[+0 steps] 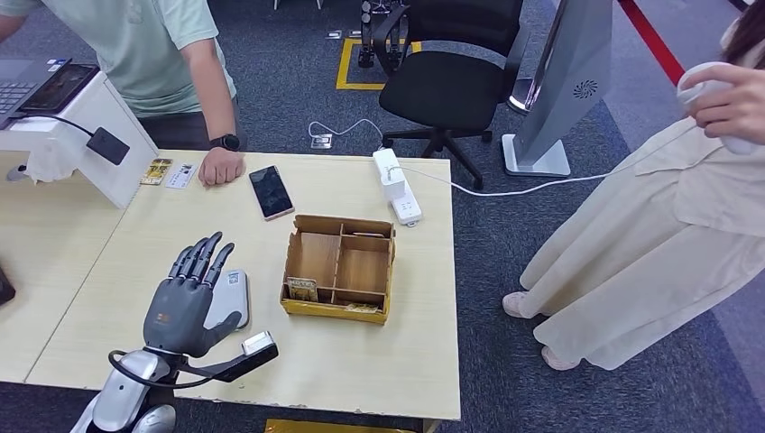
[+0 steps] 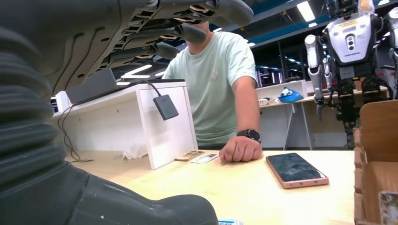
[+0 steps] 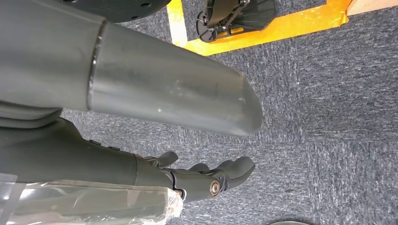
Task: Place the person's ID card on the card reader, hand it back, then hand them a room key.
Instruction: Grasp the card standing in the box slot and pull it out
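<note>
Hovering over counter (image 1: 379,361), left hand (image 1: 188,302) holds nothing, fingers spread, palm above grey card reader (image 1: 233,298). Head view: ID card (image 1: 181,175) lies flat beside person's fist (image 1: 221,167), next to yellow card (image 1: 156,171); phone (image 1: 271,191) just beyond; divided cardboard box (image 1: 338,268) right of reader. Left wrist view adds person's wristwatch (image 2: 248,134), humanoid robot (image 2: 349,42) behind. Right wrist view: right hand (image 3: 206,176) above carpet (image 3: 328,117), empty, fingers loosely curled, apart.

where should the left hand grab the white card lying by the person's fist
The white card lies flat on the table, between a yellow card and the person's fist. With no raised edge, probably come from above and pinch its short near edge, likely sliding it towards the robot first. The left hand hovers open, well short of it.
</note>
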You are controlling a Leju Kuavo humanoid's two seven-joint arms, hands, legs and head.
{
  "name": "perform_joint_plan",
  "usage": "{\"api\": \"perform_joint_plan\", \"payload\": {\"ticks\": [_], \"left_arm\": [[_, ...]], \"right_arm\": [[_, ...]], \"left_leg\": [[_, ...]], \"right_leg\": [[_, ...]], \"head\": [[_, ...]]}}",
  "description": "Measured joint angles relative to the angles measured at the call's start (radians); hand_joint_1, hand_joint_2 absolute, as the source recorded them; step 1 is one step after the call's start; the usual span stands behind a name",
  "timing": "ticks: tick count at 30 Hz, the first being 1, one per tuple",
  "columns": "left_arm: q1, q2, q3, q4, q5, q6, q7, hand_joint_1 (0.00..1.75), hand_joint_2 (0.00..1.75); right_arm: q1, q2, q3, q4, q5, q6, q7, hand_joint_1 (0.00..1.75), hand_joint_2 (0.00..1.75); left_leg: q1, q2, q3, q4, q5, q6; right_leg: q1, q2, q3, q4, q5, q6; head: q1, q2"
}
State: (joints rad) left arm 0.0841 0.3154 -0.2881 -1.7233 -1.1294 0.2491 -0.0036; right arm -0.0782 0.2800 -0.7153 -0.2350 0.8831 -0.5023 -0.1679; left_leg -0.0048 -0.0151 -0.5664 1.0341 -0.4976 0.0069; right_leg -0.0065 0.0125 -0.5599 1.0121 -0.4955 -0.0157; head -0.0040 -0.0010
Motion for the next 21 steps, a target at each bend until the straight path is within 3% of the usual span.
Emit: {"api": "perform_joint_plan", "payload": {"ticks": [13,21], "left_arm": [[-0.006,-0.005,-0.015,0.000,-0.042,0.004,-0.007,0.00,1.75],[-0.110,-0.026,-0.051,0.063,-0.078,0.009,-0.008,0.00,1.75]], "right_arm": [[-0.004,0.000,0.000,0.000,0.013,0.001,0.000,0.00,0.00],[-0.025,0.000,0.010,0.000,0.040,0.008,0.010,0.00,0.00]], "left_leg": [[0.000,0.000,0.000,0.000,0.000,0.000],[0.000,0.000,0.000,0.000,0.001,0.000]], "right_leg": [[0.000,0.000,0.000,0.000,0.000,0.000],[0.000,0.000,0.000,0.000,0.001,0.000]], "head": [[0.000,0.000],[0.000,0.000]]}}
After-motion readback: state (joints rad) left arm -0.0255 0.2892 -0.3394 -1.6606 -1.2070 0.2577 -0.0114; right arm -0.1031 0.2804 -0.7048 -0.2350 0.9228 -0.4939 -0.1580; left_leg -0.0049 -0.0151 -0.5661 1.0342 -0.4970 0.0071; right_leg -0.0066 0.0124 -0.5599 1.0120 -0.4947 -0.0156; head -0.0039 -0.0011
